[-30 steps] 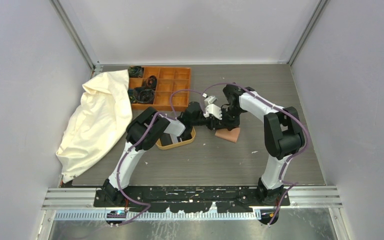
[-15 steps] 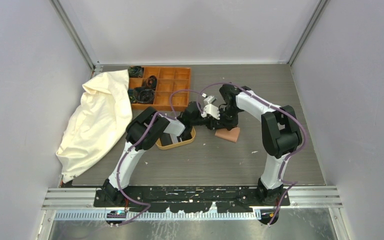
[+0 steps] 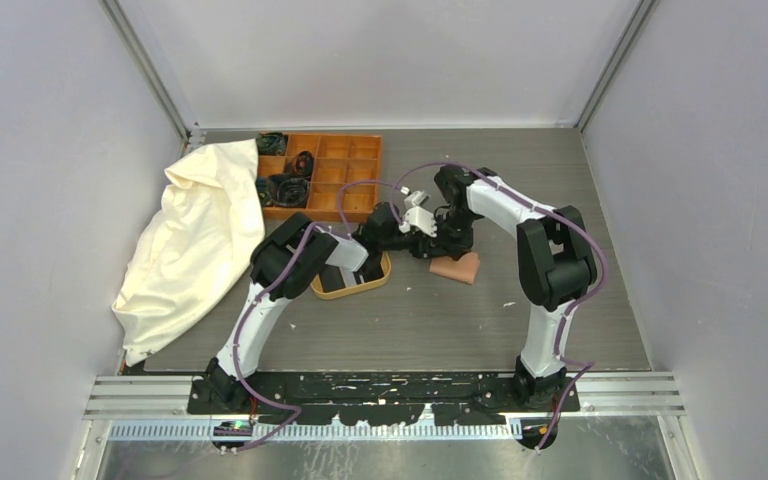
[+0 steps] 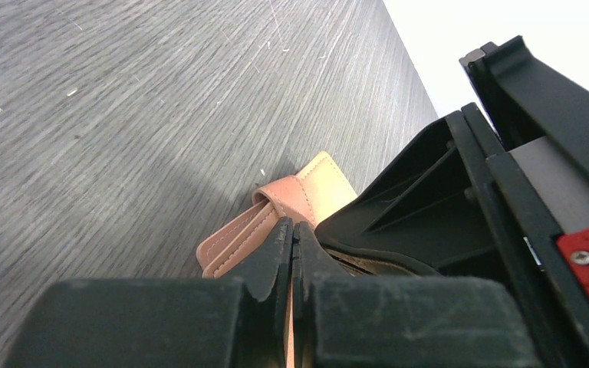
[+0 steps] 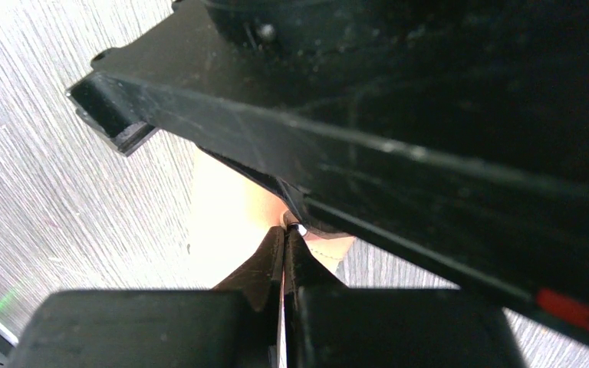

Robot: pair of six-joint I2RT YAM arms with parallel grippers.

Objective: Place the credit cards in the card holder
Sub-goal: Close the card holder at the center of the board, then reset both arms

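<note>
Overhead, my two wrists crowd together just above the card holder [image 3: 458, 268], which lies on the table right under my fingertips. The oval tray [image 3: 352, 291] sits back behind my left fingers, its contents mostly covered by my own forearm, and I cannot pick out the credit cards anywhere. From the left wrist, my left gripper [image 4: 291, 232] is clenched tight, its tips at the holder's stitched leather edge. A peach sliver shows low between the fingers, so I may be pinching a flap, though I cannot tell. My right arm's black body fills everything to the right of those tips and hides the pocket opening. From the right wrist, my right gripper [image 5: 285, 244] is likewise pressed closed just over the pale leather. A thin bright line between its fingers could be a card's edge or only light. The risk, as I judge it, is that two wrists this close knock together or drag the holder and fold it over, so a card jams at the lip.
</note>
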